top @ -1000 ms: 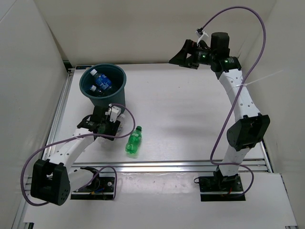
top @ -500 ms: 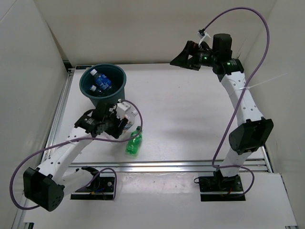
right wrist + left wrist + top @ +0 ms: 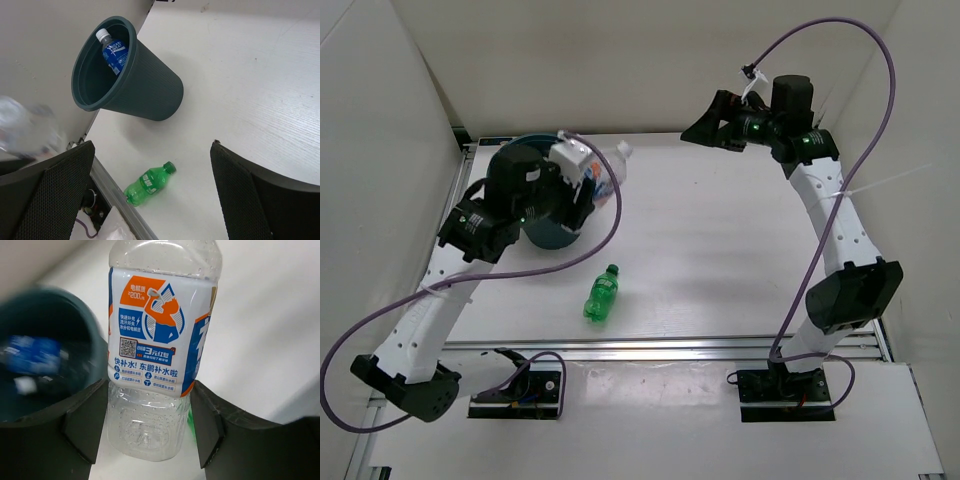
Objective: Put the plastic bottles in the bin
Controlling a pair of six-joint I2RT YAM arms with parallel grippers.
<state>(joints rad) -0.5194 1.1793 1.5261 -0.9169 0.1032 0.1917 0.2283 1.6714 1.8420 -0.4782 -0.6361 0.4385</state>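
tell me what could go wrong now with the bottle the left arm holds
The clear bottle is held low, below its label, by the left pincer, so it may tilt or slip. In the top view it hangs by the right rim of the bin, not its middle; released there, it could bounce out.

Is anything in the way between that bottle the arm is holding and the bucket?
Nothing visible is. The left hand holds the clear bottle up beside the bin, whose mouth is open, with a blue-labelled bottle already inside.
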